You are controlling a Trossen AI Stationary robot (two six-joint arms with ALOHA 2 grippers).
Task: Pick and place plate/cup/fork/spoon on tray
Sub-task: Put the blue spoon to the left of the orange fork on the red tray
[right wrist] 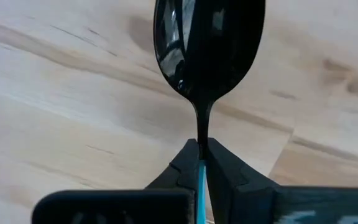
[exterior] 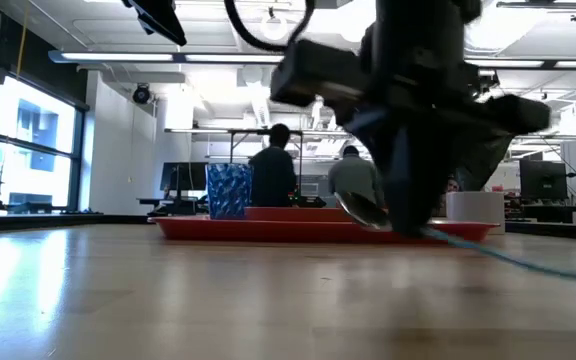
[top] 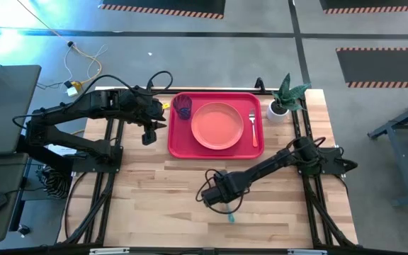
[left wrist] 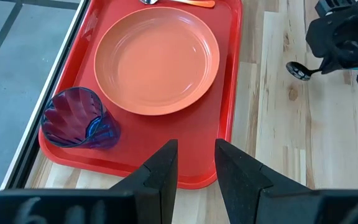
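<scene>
The red tray (top: 174, 145) lies at the table's far middle. On it stand the blue-purple cup (top: 183, 106) in its far left corner and the salmon-pink plate (top: 218, 125) in the middle. The orange-handled fork (top: 252, 129) lies along its right side. My right gripper (top: 214, 193) is near the table's middle, on the near side of the tray, shut on the teal-handled spoon (right wrist: 209, 43). The spoon's teal handle (top: 230, 216) sticks out toward the near edge. My left gripper (left wrist: 194, 168) is open and empty, above the table just left of the tray. My right gripper pinches the spoon between its two fingers at the neck (right wrist: 201, 146), where the dark metal meets the teal handle. The fingers point almost straight down. The bowl (exterior: 363, 210) sticks out beyond the fingertips, clear of the table. The handle (exterior: 508, 255) trails toward the near edge.
A white pot with a green plant (top: 280, 106) stands at the tray's far right corner. Bare wooden table (top: 154, 205) stretches on the near side of the tray. People sit in the room behind the table (exterior: 273, 170).
</scene>
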